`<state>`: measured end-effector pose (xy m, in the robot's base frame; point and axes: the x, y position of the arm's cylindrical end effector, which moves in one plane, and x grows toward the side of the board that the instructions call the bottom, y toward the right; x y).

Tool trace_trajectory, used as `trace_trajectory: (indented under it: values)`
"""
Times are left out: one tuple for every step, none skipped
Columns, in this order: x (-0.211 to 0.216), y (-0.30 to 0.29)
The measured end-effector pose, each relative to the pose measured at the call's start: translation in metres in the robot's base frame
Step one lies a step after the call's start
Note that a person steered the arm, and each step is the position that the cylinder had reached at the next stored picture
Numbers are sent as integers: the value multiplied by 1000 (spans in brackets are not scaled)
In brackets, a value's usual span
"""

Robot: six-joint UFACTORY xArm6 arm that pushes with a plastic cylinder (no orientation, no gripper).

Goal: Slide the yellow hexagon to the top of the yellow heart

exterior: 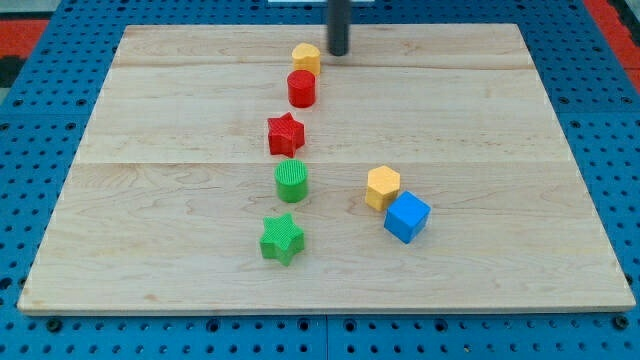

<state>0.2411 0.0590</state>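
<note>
The yellow hexagon [382, 187] lies right of the board's centre, touching the blue cube [407, 217] at its lower right. A second yellow block, which looks like the yellow heart [306, 57], sits near the view's top edge of the board. My tip [338, 53] is on the board just to the right of that yellow heart, with a small gap between them. It is far above the yellow hexagon in the view.
A red cylinder [302, 88] sits right below the heart. Below it in a column are a red star [286, 133], a green cylinder [291, 181] and a green star [282, 238]. The wooden board [150, 250] lies on a blue pegboard.
</note>
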Motion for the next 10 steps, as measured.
trace_trajectory:
  values:
    - [61, 91]
    - [162, 140]
    - [259, 162]
    - [322, 154]
    - [350, 127]
    - [328, 76]
    - [295, 40]
    - [264, -1]
    - [244, -29]
    - [232, -44]
